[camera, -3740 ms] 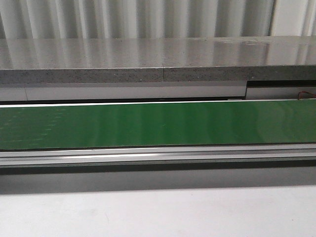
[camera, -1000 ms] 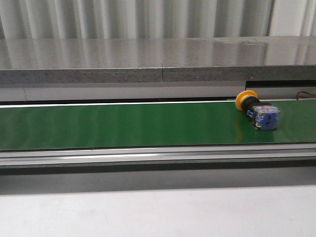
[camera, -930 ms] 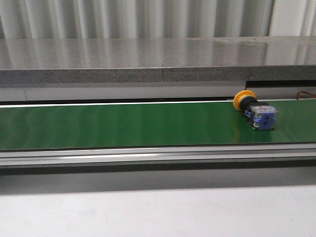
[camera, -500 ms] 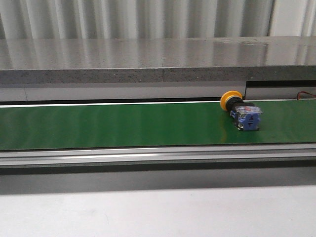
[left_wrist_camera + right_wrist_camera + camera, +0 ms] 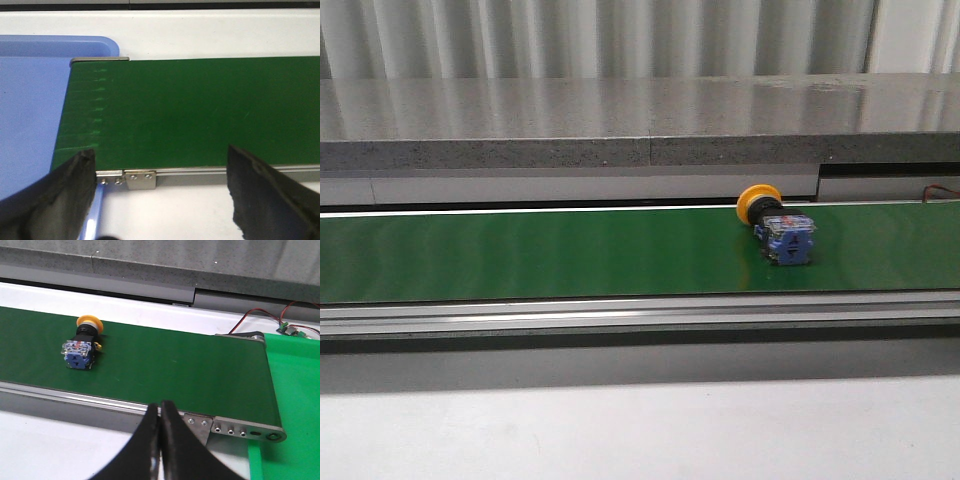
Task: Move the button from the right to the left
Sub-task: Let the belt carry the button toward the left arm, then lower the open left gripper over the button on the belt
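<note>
The button [image 5: 775,227] lies on its side on the green conveyor belt [image 5: 570,255], right of the middle, yellow cap toward the back and blue block toward the front. It also shows in the right wrist view [image 5: 82,345], well away from my right gripper [image 5: 159,410], which is shut and empty over the belt's near rail. My left gripper [image 5: 160,170] is open and empty, its black fingers [image 5: 55,195] spread over the near rail at the belt's left end. No gripper shows in the front view.
A blue tray [image 5: 30,100] sits past the belt's left end. A green tray [image 5: 295,405] sits past the right end, with red and black wires [image 5: 265,317] behind it. A grey stone ledge [image 5: 640,120] runs behind the belt. The white table [image 5: 640,430] lies in front.
The button came into view at the right and has travelled leftward along the belt. No gripper has entered the front view.
</note>
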`<state>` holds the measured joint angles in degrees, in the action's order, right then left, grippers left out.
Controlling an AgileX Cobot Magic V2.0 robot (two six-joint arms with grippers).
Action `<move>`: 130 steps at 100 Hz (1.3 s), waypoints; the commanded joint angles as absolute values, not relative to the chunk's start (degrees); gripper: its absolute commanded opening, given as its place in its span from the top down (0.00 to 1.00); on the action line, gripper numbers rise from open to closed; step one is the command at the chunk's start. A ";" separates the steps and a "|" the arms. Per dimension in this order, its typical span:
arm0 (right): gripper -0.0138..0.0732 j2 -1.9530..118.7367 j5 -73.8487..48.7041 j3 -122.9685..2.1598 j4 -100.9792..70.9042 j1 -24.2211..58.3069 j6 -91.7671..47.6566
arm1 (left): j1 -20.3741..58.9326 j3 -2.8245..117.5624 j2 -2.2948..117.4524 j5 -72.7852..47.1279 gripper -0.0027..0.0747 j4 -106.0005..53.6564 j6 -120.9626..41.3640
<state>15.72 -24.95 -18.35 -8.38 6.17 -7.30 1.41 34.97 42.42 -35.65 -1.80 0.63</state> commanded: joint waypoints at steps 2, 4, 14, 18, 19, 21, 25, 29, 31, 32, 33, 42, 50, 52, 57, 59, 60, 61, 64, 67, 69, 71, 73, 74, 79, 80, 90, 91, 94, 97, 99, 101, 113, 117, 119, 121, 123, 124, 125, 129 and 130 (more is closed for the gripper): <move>0.92 16.19 -20.30 -20.00 -8.74 6.27 -8.02 | 1.38 39.80 45.93 -32.36 0.23 -6.85 0.49; 0.92 16.19 -20.30 -20.00 -8.74 6.27 -8.02 | 1.38 40.44 46.62 -32.47 0.23 -8.10 -0.38; 0.92 16.19 -20.30 -20.00 -8.74 6.27 -8.02 | 1.38 43.05 50.11 -32.61 0.23 -15.42 -4.73; 0.92 16.19 -20.30 -20.00 -8.74 6.27 -8.02 | 1.38 44.18 51.76 -33.26 0.23 -18.99 -6.62; 0.92 16.19 -20.30 -20.00 -8.74 6.27 -8.02 | 1.49 44.38 52.05 -33.42 0.23 -19.60 -7.25; 0.92 16.19 -20.30 -20.00 -8.74 6.27 -8.02 | 1.63 45.01 52.95 -33.99 0.23 -21.27 -7.97; 0.92 16.19 -20.30 -20.00 -8.74 6.27 -8.02 | 2.08 46.43 54.92 -35.61 0.23 -24.36 -9.86; 0.92 16.19 -20.30 -20.00 -8.74 6.27 -8.02 | 2.71 47.92 57.03 -37.26 0.23 -26.64 -11.17; 0.92 16.19 -20.30 -20.00 -8.74 6.27 -8.02 | 3.20 48.44 57.77 -37.75 0.23 -27.30 -11.19; 0.92 16.19 -20.30 -20.00 -8.74 6.27 -8.02 | 3.58 48.94 58.53 -38.24 0.23 -27.49 -11.19; 0.92 16.19 -20.30 -20.00 -8.74 6.27 -8.02 | 3.79 49.20 58.91 -38.45 0.23 -27.64 -11.19; 0.92 16.19 -20.30 -20.00 -8.74 6.27 -8.02 | 7.24 52.65 63.71 -40.50 0.23 -28.13 -11.19; 0.92 16.19 -20.30 -20.00 -8.74 6.27 -8.02 | 10.74 55.73 67.86 -41.03 0.23 -28.87 -10.90; 0.92 16.19 -20.30 -20.00 -8.74 6.27 -8.02 | 11.74 56.25 68.55 -41.03 0.23 -29.04 -10.82; 0.92 16.19 -20.30 -20.00 -8.74 6.27 -8.02 | 14.09 58.32 71.21 -41.03 0.23 -29.15 -10.36; 0.92 16.19 -20.30 -20.00 -8.74 6.27 -8.02 | 15.04 58.83 71.86 -41.03 0.23 -29.15 -10.07; 0.92 16.19 -20.30 -20.00 -8.74 6.27 -8.02 | 15.67 59.34 72.52 -41.03 0.23 -29.15 -9.94; 0.92 16.19 -20.30 -20.00 -8.74 6.27 -8.02 | 15.97 59.59 72.85 -41.03 0.23 -29.15 -9.79; 0.92 16.19 -20.30 -20.00 -8.74 6.27 -8.02 | 17.18 60.87 74.48 -41.03 0.23 -29.15 -9.03; 0.92 16.19 -20.30 -20.00 -8.74 6.27 -8.02 | 18.67 61.89 75.76 -41.16 0.23 -29.15 -8.74; 0.92 16.19 -20.30 -20.00 -8.74 6.27 -8.02 | 19.23 62.65 76.73 -41.16 0.23 -29.15 -8.34; 0.92 16.19 -20.30 -20.00 -8.74 6.27 -8.02 | 20.03 63.42 77.35 -41.16 0.23 -29.15 -7.79; 0.92 16.19 -20.30 -20.00 -8.74 6.27 -8.02 | 20.78 63.90 78.30 -41.16 0.23 -29.15 -7.34; 0.92 16.19 -20.30 -20.00 -8.74 6.27 -8.02 | 21.26 64.40 78.91 -41.16 0.23 -29.15 -7.33; 0.92 16.19 -20.30 -20.00 -8.74 6.27 -8.02 | 22.88 66.17 81.02 -41.24 0.23 -29.15 -6.84; 0.92 16.19 -20.30 -20.00 -8.74 6.27 -8.02 | 23.09 66.43 81.32 -41.24 0.23 -29.15 -6.55; 0.92 16.19 -20.30 -20.00 -8.74 6.27 -8.02 | 25.64 70.37 85.62 -41.76 0.23 -29.43 -5.13; 0.92 16.19 -20.30 -20.00 -8.74 6.27 -8.02 | 25.95 70.63 85.89 -41.76 0.23 -29.43 -4.95; 0.92 16.19 -20.30 -20.00 -8.74 6.27 -8.02 | 26.55 71.69 86.99 -42.11 0.23 -29.59 -4.24; 0.92 16.19 -20.30 -20.00 -8.74 6.27 -8.02 | 27.13 73.01 88.35 -42.68 0.23 -29.89 -4.18; 0.92 16.19 -20.30 -20.00 -8.74 6.27 -8.02 | 27.55 73.75 88.86 -42.96 0.23 -29.91 -3.66; 0.92 16.19 -20.30 -20.00 -8.74 6.27 -8.02 | 27.96 74.24 89.62 -43.10 0.23 -30.00 -2.82; 0.92 16.19 -20.30 -20.00 -8.74 6.27 -8.02 | 29.84 78.71 93.82 -45.15 0.23 -30.00 0.30; 0.92 16.19 -20.30 -20.00 -8.74 6.27 -8.02 | 30.55 80.07 95.37 -45.66 0.23 -30.00 0.91; 0.92 16.19 -20.30 -20.00 -8.74 6.27 -8.02 | 30.75 80.50 95.78 -45.84 0.23 -30.00 1.39; 0.92 16.19 -20.30 -20.00 -8.74 6.27 -8.02 | 31.04 81.18 96.42 -46.18 0.23 -30.00 1.98; 0.92 16.19 -20.30 -20.00 -8.74 6.27 -8.02 | 31.16 81.85 97.07 -46.59 0.23 -30.00 2.54; 0.92 16.19 -20.30 -20.00 -8.74 6.27 -8.02 | 31.38 82.08 97.29 -46.72 0.23 -30.00 2.73; 0.92 16.19 -20.30 -20.00 -8.74 6.27 -8.02 | 31.43 82.53 97.67 -46.87 0.23 -29.89 3.02; 0.92 16.19 -20.30 -20.00 -8.74 6.27 -8.02 | 31.91 83.55 98.64 -47.43 0.23 -29.64 3.87; 0.92 16.19 -20.30 -20.00 -8.74 6.27 -8.02 | 31.93 83.92 99.02 -47.59 0.23 -29.49 4.14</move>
